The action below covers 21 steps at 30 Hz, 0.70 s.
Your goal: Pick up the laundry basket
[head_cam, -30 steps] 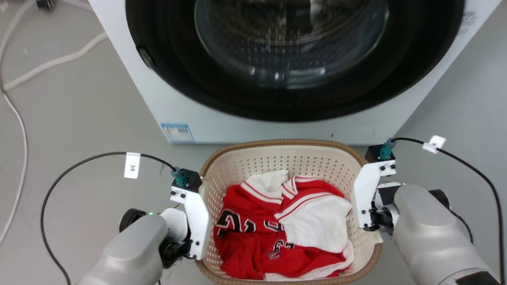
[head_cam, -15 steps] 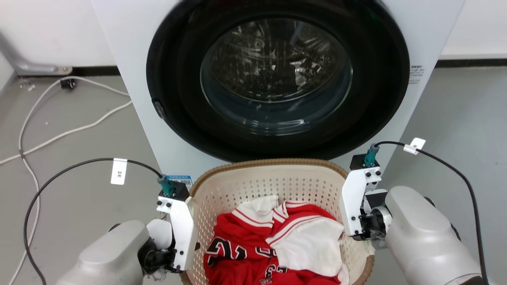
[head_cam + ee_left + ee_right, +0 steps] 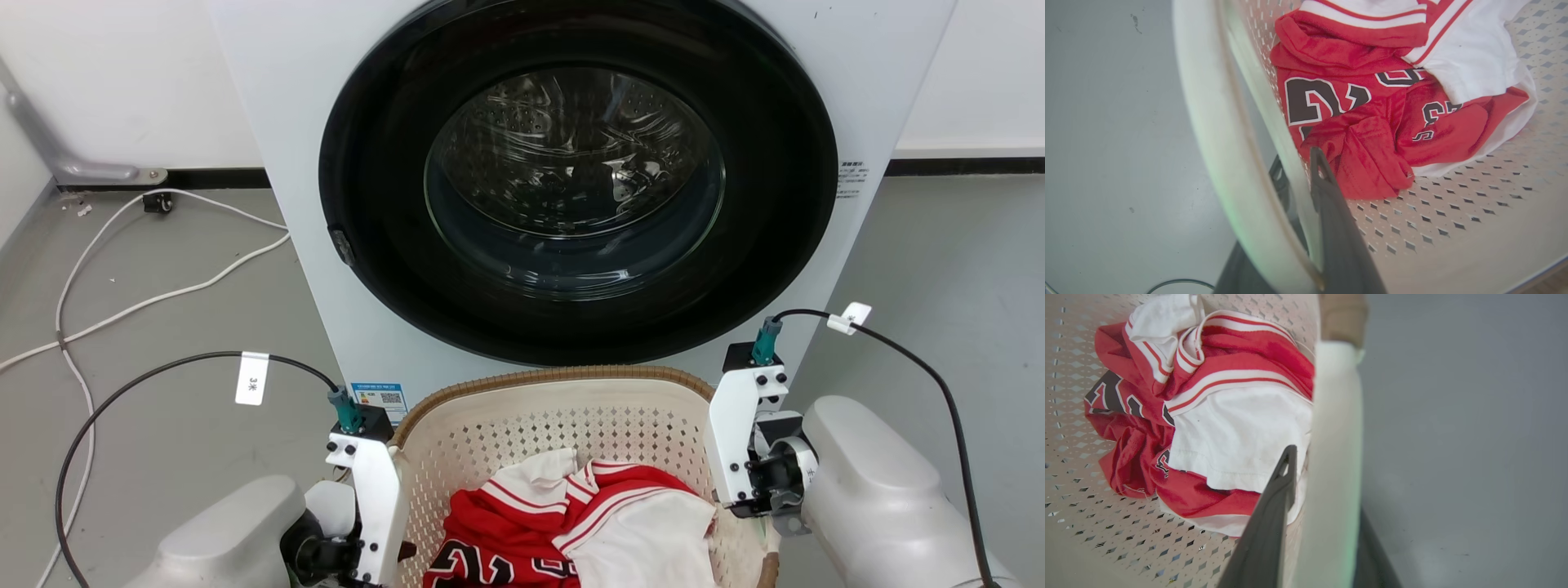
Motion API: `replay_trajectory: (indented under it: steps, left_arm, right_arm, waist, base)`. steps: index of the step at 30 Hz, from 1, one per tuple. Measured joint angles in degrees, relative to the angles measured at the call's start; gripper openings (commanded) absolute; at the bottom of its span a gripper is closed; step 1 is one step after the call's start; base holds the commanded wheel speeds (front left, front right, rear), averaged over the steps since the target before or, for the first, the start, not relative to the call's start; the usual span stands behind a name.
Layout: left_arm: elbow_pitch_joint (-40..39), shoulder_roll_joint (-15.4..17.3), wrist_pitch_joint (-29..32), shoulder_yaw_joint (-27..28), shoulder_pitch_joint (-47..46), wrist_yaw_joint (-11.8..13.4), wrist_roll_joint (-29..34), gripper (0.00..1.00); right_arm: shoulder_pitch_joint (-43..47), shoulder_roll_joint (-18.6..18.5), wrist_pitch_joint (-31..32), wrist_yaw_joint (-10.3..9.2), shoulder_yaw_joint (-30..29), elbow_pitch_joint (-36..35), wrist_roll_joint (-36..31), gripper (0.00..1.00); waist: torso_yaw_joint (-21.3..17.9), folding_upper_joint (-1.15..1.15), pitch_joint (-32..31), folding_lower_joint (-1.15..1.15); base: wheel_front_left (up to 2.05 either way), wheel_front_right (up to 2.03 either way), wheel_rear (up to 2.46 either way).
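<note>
A white washing machine stands against the pale wall, its round black door shut over a glass window. A blue sticker sits low on its front. White cables trail across the grey floor toward the left edge. A red-and-white jersey lies crumpled before the machine.

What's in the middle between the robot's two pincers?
The laundry basket, with red and white clothes inside, as the head view shows. In the wrist views, the left pincer and the right pincer each clamp one of its sides.
</note>
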Motion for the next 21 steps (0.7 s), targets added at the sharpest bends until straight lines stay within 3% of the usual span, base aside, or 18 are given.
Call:
replay_trajectory:
  steps: [21]
  left_arm:
    - [-0.2, -0.2, -1.5, -2.9, 0.0, 0.0, -2.6, 0.00]
  right_arm:
    - [0.9, -1.2, -0.7, 0.00, 2.6, 0.7, 3.9, 0.00]
  waist:
    - [-0.5, 0.00, -0.5, 0.01]
  base:
    - [0.00, 0.00, 0.00]
